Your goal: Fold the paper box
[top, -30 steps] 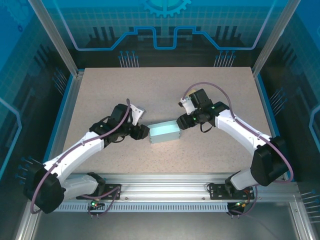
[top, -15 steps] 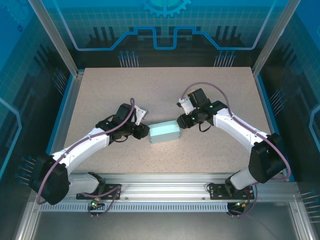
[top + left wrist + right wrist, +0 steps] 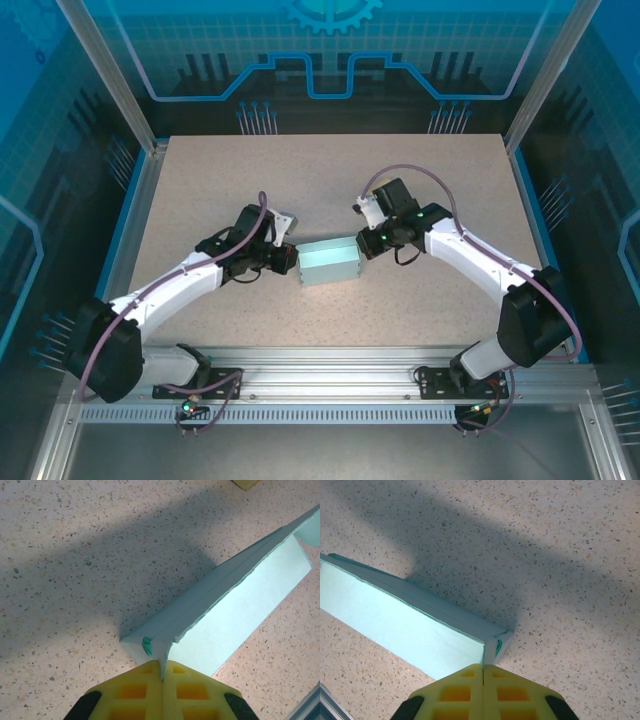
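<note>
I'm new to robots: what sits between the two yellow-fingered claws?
A pale teal paper box, clear in the top view; left gripper and right gripper each pinch one end.

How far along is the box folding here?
Done: the paper box already forms a rectangular box shape on the table. In hand: the left gripper and right gripper have jaws shut on its opposite ends. Remaining: probably closing the ends; their state is unclear.

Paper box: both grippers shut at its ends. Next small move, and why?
Probably lift both ends together a touch, to check the pinches hold before folding further. The left gripper and right gripper are each shut on an opposite end corner of the paper box, which rests on the table.
</note>
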